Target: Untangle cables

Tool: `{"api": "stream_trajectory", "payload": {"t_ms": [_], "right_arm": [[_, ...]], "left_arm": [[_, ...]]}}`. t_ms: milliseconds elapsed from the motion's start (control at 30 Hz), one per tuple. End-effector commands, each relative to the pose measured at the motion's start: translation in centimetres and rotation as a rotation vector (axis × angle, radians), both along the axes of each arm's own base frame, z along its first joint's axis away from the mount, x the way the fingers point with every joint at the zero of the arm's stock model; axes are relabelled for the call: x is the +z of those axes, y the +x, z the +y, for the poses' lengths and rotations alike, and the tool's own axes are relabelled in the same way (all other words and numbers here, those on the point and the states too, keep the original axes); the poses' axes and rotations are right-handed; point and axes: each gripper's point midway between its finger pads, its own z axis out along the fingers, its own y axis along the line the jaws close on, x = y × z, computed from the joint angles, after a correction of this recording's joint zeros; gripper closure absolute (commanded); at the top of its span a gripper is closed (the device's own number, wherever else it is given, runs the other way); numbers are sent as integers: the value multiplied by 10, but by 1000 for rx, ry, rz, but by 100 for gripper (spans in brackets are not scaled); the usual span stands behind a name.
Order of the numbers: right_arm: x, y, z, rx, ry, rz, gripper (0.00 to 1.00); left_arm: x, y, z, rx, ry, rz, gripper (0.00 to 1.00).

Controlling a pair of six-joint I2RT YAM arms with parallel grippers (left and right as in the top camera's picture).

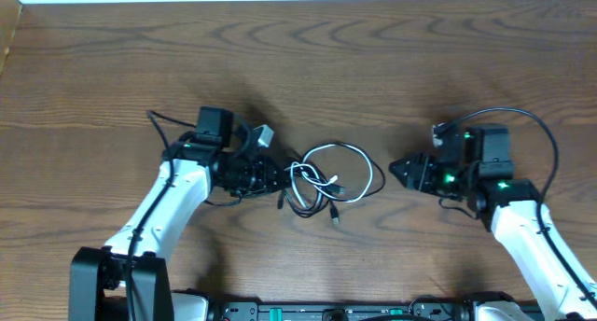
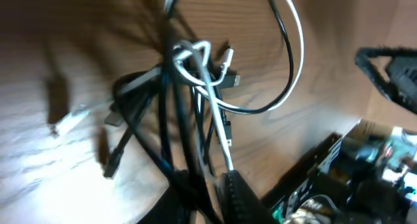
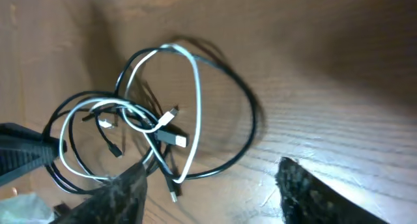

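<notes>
The cables (image 1: 326, 176) lie as one knot of thin black cords with a white one (image 1: 377, 179) looped through them, mid-table. My left gripper (image 1: 278, 179) is at the knot's left side. In the left wrist view its jaws (image 2: 208, 198) stand a little apart, with black cords of the knot (image 2: 202, 74) running between the fingers (image 2: 241, 198) and a strip of wood showing in the gap. My right gripper (image 1: 394, 169) hovers just right of the knot, wide open (image 3: 215, 198) and holding nothing. A plug end (image 3: 173, 195) lies near its left finger (image 3: 120, 195).
The wooden table (image 1: 308, 60) reaches to a pale far edge at the top. Thicker black wires (image 1: 154, 120) (image 1: 536, 125) arc from the left arm and the right arm. The robot base (image 1: 326, 312) lines the front edge.
</notes>
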Motion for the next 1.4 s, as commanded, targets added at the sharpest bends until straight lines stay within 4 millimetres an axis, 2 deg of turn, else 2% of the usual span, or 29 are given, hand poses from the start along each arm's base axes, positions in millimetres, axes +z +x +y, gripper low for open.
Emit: {"api": "stream_trajectory", "payload": {"t_ms": [0,100,200,267,367,500,600,733,800,867,933,1100,1200,1233,1300,1367], "right_arm": [[1,2,5,-41,-52,4,37],[-5,-1,11,-63,-92,23,35],[-10,-2,19,-57,-118,29,34],[-12,-1,27,-30,-117,17,34],[-12,4,36,3,-103,-13,34],[-1,7,58,129,-16,-84,37],[7,6,67,205,16,-140,50],[9,8,69,232,10,-172,69],[10,9,69,233,11,-179,69],[11,9,69,233,12,-183,60],[10,9,69,233,11,-181,58],[8,8,71,240,10,-176,57],[9,7,74,249,12,-180,57],[9,6,75,253,13,-182,57],[9,5,78,263,14,-183,58],[8,3,82,274,14,-182,60]], "left_arm": [[2,-4,-11,-38,-12,-9,66],[-2,-7,-14,-59,18,-15,52],[-10,-9,-9,-41,94,2,45],[-9,-8,-8,-31,108,13,44],[5,-3,-3,-24,153,19,44],[22,11,18,27,330,0,44],[25,20,23,77,404,-24,52],[23,26,6,68,384,-62,56],[16,27,3,106,404,-44,56],[4,25,4,135,447,-15,56],[-9,24,9,145,520,4,55],[-41,22,20,130,629,67,56],[-53,19,27,120,676,99,56],[-55,18,30,119,692,104,58],[-56,18,34,120,716,103,69],[-56,19,33,103,715,92,70]]}}
